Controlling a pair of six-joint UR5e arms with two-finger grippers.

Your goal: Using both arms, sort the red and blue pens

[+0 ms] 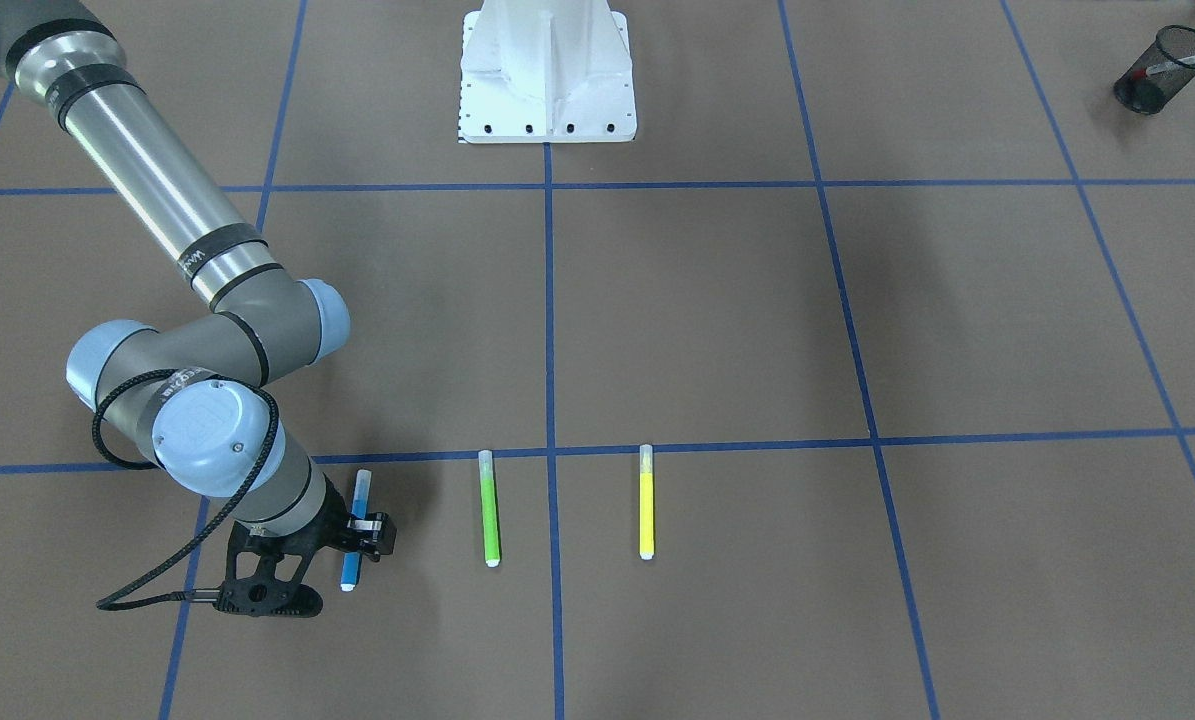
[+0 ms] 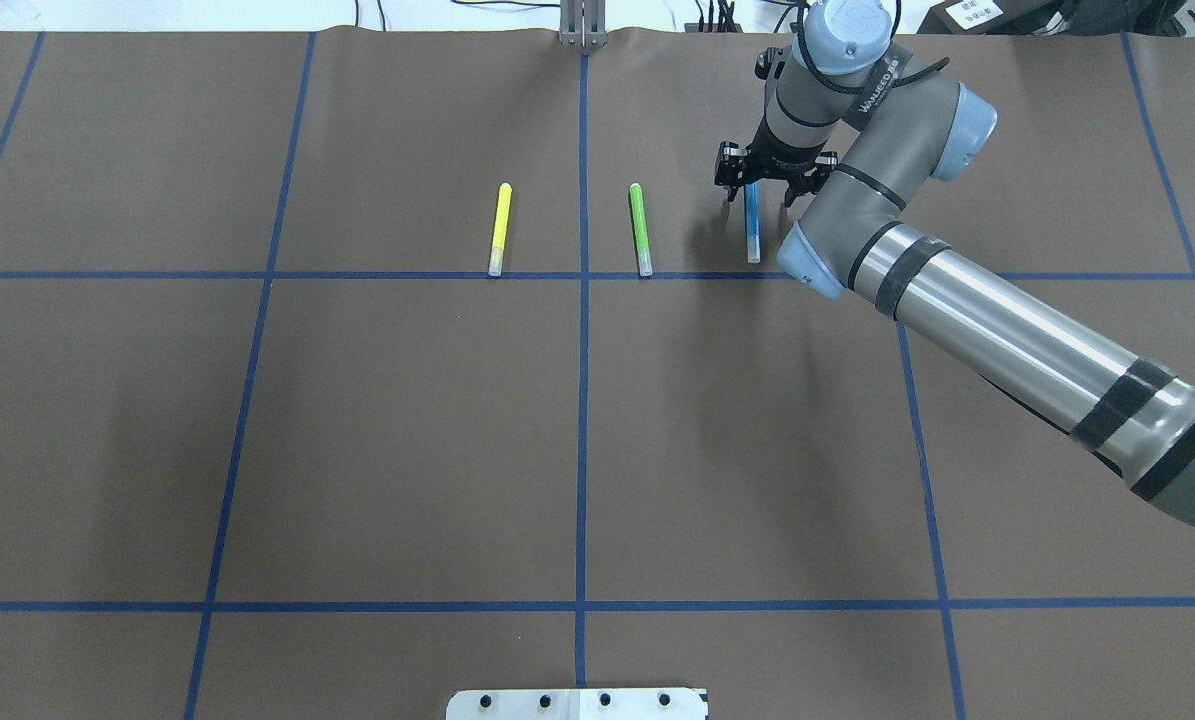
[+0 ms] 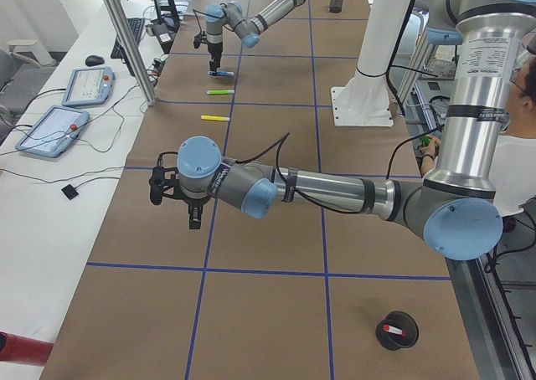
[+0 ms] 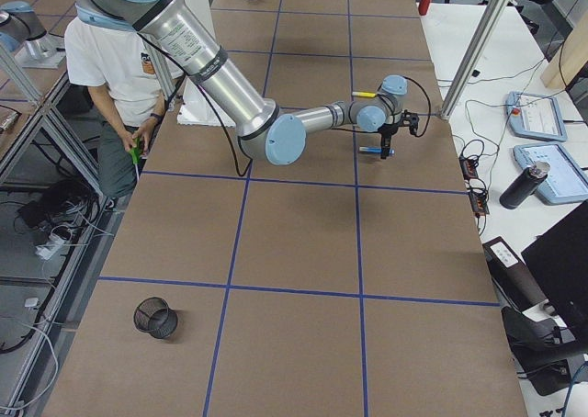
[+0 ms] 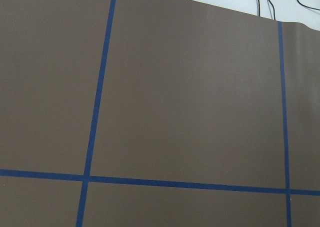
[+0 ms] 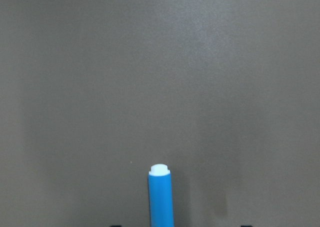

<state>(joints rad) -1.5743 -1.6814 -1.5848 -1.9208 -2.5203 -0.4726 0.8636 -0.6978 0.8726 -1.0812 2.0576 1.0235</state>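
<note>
Out on my left, the red pen (image 1: pixel 1179 65) already stands in the black mesh cup (image 1: pixel 1142 92) near that end of the table (image 2: pixel 407 430), so I judge that half of the sort done. My left pincer (image 3: pixel 194 217) hangs above bare mat with no pen near it. Only the side camera shows it, so I cannot tell whether its fingers are spread or pressed together.

Moving right along the row, the yellow marker (image 2: pixel 498 228) and the green marker (image 2: pixel 640 228) lie flat and parallel; neither is mine to sort. Next comes the blue pen (image 2: pixel 753 228), flat on the mat just beside the green one and not touching it. My right pincer (image 2: pixel 756 195) is down over the middle of it, fingers spread, one either side of the barrel and not yet pinching.

What is left, as I judge it: close, lift, and carry the blue pen to the second mesh cup (image 4: pixel 156 318) far off at my right end, where I see nothing inside.

The row lies near the far edge of the table. Toward my base and out to the right the mat is broad and bare, so the carry has plenty of room.
</note>
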